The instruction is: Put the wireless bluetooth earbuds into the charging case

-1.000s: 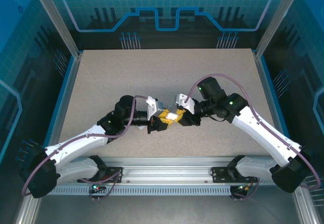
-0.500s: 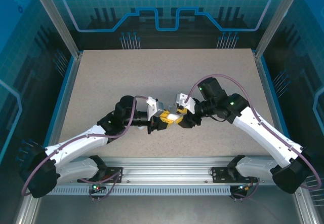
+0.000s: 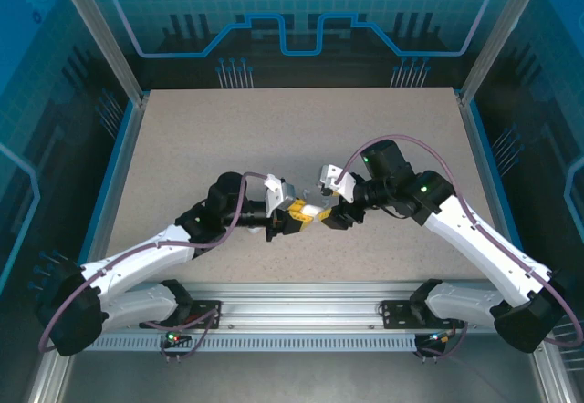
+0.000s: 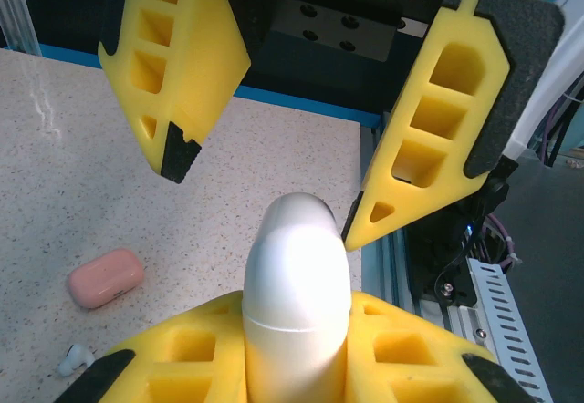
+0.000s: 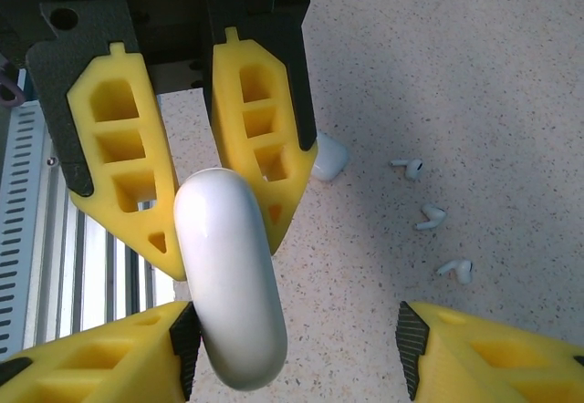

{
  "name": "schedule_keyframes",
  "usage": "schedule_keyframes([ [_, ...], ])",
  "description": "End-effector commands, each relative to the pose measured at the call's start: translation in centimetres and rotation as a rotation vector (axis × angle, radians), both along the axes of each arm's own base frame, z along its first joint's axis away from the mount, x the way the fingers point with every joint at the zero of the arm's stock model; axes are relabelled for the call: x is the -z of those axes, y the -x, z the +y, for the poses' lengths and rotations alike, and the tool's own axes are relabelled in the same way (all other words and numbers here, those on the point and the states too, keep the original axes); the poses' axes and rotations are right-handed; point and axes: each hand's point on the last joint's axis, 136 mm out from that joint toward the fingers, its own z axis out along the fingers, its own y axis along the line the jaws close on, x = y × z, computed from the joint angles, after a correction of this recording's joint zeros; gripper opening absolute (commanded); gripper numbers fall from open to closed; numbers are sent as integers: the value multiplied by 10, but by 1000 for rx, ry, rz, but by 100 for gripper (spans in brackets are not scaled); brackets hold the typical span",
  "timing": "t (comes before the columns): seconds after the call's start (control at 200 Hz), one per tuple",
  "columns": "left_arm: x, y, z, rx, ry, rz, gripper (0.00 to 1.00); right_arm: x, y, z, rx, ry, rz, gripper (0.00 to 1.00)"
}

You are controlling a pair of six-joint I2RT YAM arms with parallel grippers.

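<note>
A white charging case [image 3: 313, 210] hangs above the table's middle between both grippers. My left gripper [image 3: 297, 216] is shut on its lower half [image 4: 297, 330], with the rounded lid end [image 4: 294, 239] sticking out. My right gripper [image 5: 297, 335] is open around the same case [image 5: 228, 284]. The case rests against its left pad [image 5: 182, 339], and the right pad [image 5: 408, 344] stands well clear. Three white earbuds [image 5: 408, 166] [image 5: 431, 216] [image 5: 456, 269] lie loose on the table. One of them [image 4: 75, 359] lies near a pink case [image 4: 106, 277].
A second white case [image 5: 328, 159] lies on the speckled table [image 3: 274, 139] just behind the left fingers. The metal rail [image 3: 301, 294] runs along the near edge below both grippers. Blue-edged walls frame the table.
My right gripper's jaws have spread apart and let go of the white case. My left gripper has closed on it. The right arm shifted slightly.
</note>
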Motion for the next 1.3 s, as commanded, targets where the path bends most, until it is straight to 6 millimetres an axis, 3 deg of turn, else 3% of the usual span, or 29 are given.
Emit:
schedule_keyframes([
  [0.0, -17, 6, -4, 35, 24, -39, 13, -9, -14, -2, 59, 6, -52, 60],
  [0.31, -16, 6, -4, 35, 25, -33, 13, -16, -28, -15, 150, 18, -91, 60],
  [0.695, -11, 7, -4, 28, 23, -28, 13, -24, -30, -24, 191, -19, -85, 60],
  [0.86, -8, 0, 2, -40, 14, -20, 13, -30, -36, -34, 258, -68, -90, 67],
  [0.975, -10, -3, 9, -97, 28, -18, 12, -18, -51, -49, 381, -77, -56, 72],
  [1.116, -15, 0, 21, -147, 65, -48, 12, 16, -73, -68, 583, -48, 103, 72],
  [1.291, -21, 7, 37, -192, 101, -79, 12, 65, -87, -63, 691, -12, 310, 67],
])
